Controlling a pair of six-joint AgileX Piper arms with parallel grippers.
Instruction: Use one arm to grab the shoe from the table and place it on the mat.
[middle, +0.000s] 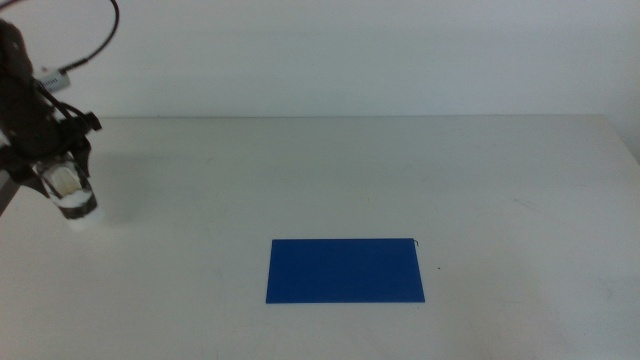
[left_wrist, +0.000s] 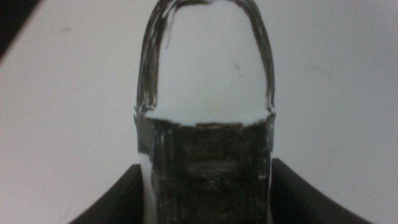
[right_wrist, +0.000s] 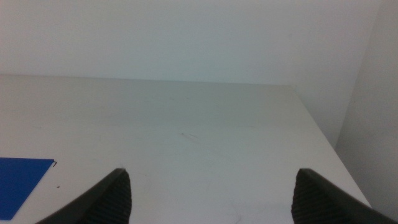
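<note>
At the far left of the table (middle: 400, 170), my left gripper (middle: 62, 172) is shut on the shoe (middle: 80, 208). The shoe hangs toe-down, its white tip at or just above the tabletop. In the left wrist view the shoe (left_wrist: 208, 74) fills the middle, white toe beyond a black-grey panel, with a dark jaw against each side of the left gripper (left_wrist: 205, 186). The blue mat (middle: 345, 270) lies flat in the front centre, well to the right of the shoe. My right gripper (right_wrist: 211, 190) is open and holds nothing; it is out of the middle view.
A black cable (middle: 95, 45) loops above the left arm. The right wrist view catches a corner of the mat (right_wrist: 18, 177) and the table's right edge (right_wrist: 323, 137) near a wall.
</note>
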